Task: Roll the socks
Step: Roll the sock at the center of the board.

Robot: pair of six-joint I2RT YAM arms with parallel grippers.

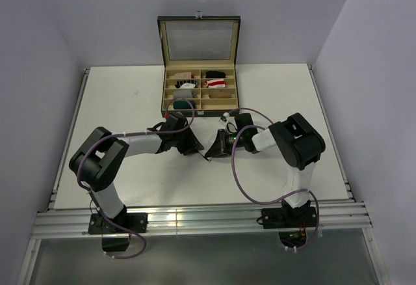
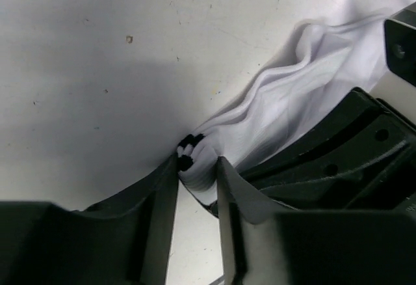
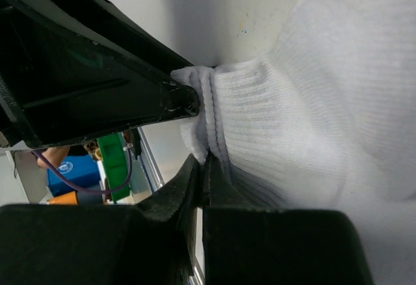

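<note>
The white sock [image 2: 305,77] with dark cuff stripes [image 2: 187,148] hangs between both grippers just above the table. My left gripper [image 2: 198,168] is closing on its striped cuff end. My right gripper [image 3: 205,161] is shut on a ribbed edge of the same sock [image 3: 312,103]. In the top view the two grippers, left [image 1: 195,145] and right [image 1: 214,147], meet tip to tip at the table's middle and hide most of the sock. The red-and-white sock [image 1: 218,73] and the tan sock [image 1: 221,94] lie in right-hand compartments of the box.
An open divided box [image 1: 162,96] with a glass lid [image 1: 198,41] stands just behind the grippers. Its left compartments hold small dark, grey [image 1: 187,85] and teal [image 1: 177,105] bundles. White table [image 1: 117,103] extends to both sides, with walls around it.
</note>
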